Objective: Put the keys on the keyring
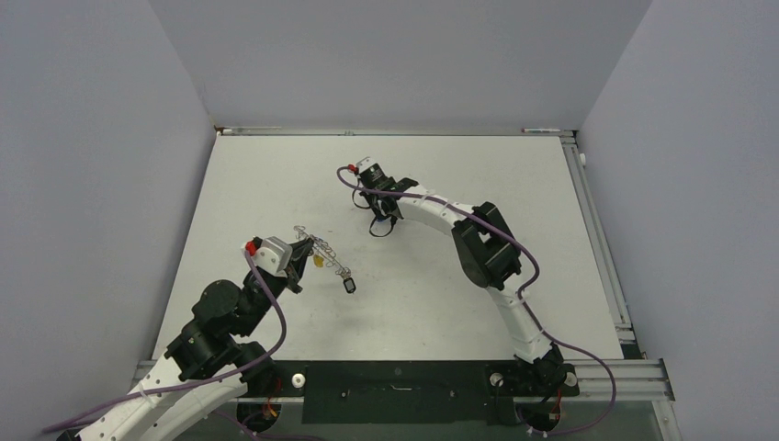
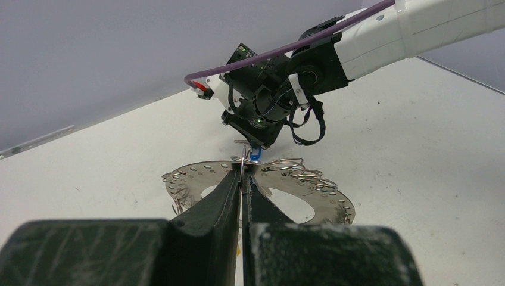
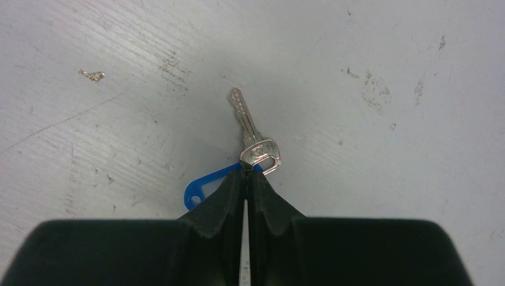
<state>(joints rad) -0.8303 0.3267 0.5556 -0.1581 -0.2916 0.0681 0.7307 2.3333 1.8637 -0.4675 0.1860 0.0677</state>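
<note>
My left gripper (image 1: 301, 254) (image 2: 244, 174) is shut on the rim of the keyring (image 1: 323, 248) (image 2: 333, 201), a flat silvery hoop with small holes and wire loops along its edge, held above the table's left middle. A yellow-headed key (image 1: 318, 260) and a dark tag (image 1: 350, 286) hang from it. Further back, my right gripper (image 1: 385, 223) (image 3: 245, 170) (image 2: 257, 145) points down at the table. It is shut on the head of a silver key (image 3: 251, 134), which carries a blue plastic tag (image 3: 200, 187) (image 2: 256, 155). The key's blade lies close to the table.
The white table (image 1: 276, 175) is scuffed and boxed in by grey walls on three sides. A metal rail (image 1: 599, 230) runs along its right edge. The right arm's elbow (image 1: 487, 243) stands over the table's middle right.
</note>
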